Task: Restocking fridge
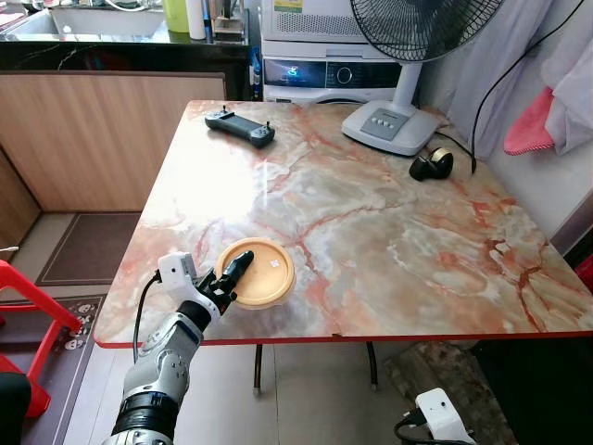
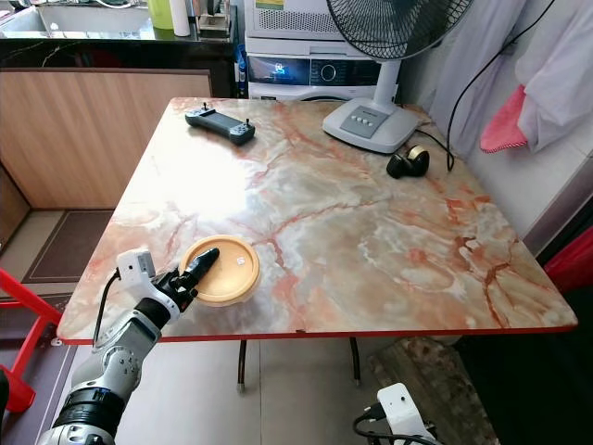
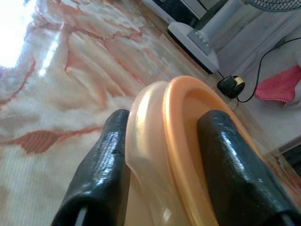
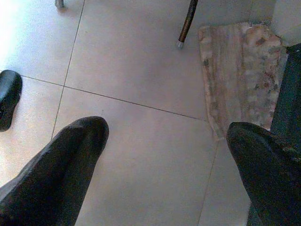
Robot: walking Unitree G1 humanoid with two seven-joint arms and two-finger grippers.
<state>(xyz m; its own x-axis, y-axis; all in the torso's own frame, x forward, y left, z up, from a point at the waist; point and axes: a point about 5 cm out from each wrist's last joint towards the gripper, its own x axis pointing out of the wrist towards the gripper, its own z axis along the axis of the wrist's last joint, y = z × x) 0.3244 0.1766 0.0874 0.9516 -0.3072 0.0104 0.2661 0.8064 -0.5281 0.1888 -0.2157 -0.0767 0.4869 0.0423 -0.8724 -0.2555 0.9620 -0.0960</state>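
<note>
One item was in play: a round orange container (image 1: pixel 258 272) near the front-left corner of the marble table (image 1: pixel 398 250), and the left gripper (image 1: pixel 233 275) had it by the near rim. Fingers pinched the rim — one black finger (image 3: pixel 101 165) outside the wall, the other (image 3: pixel 230 160) inside/on top, per the left wrist view. Container looked flat on the tabletop, not clearly lifted; can't tell for sure from the head views.

Right gripper (image 4: pixel 164 165) hung idle below table level, fingers spread wide apart over the tiled floor (image 4: pixel 131 70), nothing between them.

Elsewhere on the table, well apart from the action: a game controller (image 1: pixel 240 127) at the far-left side, a fan base (image 1: pixel 389 125) at the far side w/ a tape dispenser (image 1: pixel 432 164) just beside it. A red stool (image 1: pixel 28 315) stood off to the robot's left.

Progress, as a judgement: early. Grasp on the container seemed made, but the pick-up itself wasn't done, and no fridge could be made out, so the carry, door opening and placing inside were all left. Next move prob. called for a clean lift w/o tipping — a rim pinch on a shallow tub could let it swing or slip.
</note>
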